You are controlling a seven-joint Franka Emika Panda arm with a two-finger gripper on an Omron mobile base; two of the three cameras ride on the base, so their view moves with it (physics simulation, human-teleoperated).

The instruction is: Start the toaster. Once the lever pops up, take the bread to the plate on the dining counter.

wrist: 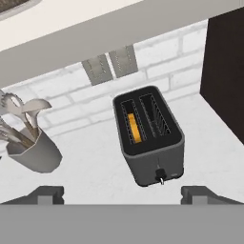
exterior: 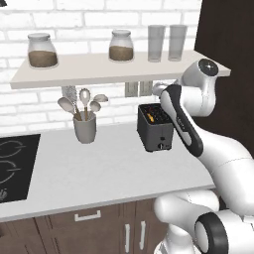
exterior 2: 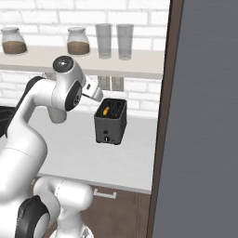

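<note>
Sitting in the left slot of the toaster (wrist: 148,138) at the centre of the hand view, the bread (wrist: 134,127) shows just an orange top edge. It looks light, stiff and crumbly, best pinched across its thin faces from above. The gripper (wrist: 121,194) hovers at the bottom, jaws spread wide and empty, fingertips (wrist: 47,194) flanking the toaster's front.
</note>
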